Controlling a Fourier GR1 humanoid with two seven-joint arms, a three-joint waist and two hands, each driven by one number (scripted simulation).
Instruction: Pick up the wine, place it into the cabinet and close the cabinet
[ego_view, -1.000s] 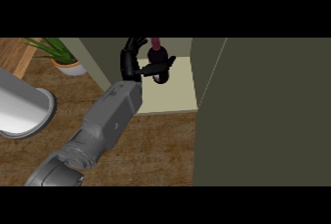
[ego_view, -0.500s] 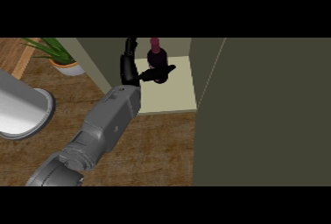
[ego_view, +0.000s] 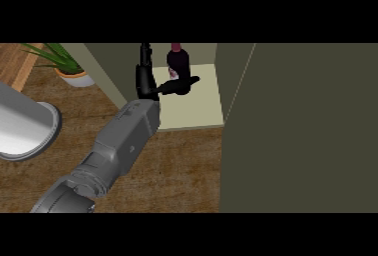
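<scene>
Fingers (ego_view: 145, 75) beside dark, seemingly upright wine (ego_view: 177, 61).

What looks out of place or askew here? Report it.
Nothing stands out. The wine bottle stands upright on the pale shelf inside the cabinet, not tipped or spilled. The left hand is beside it with fingers straight up and thumb toward the bottle. The cabinet door is open.

A kitchen: an open cabinet (ego_view: 193, 107) ahead of the hand (ego_view: 151, 82), wooden counter (ego_view: 170, 165) under it.
</scene>
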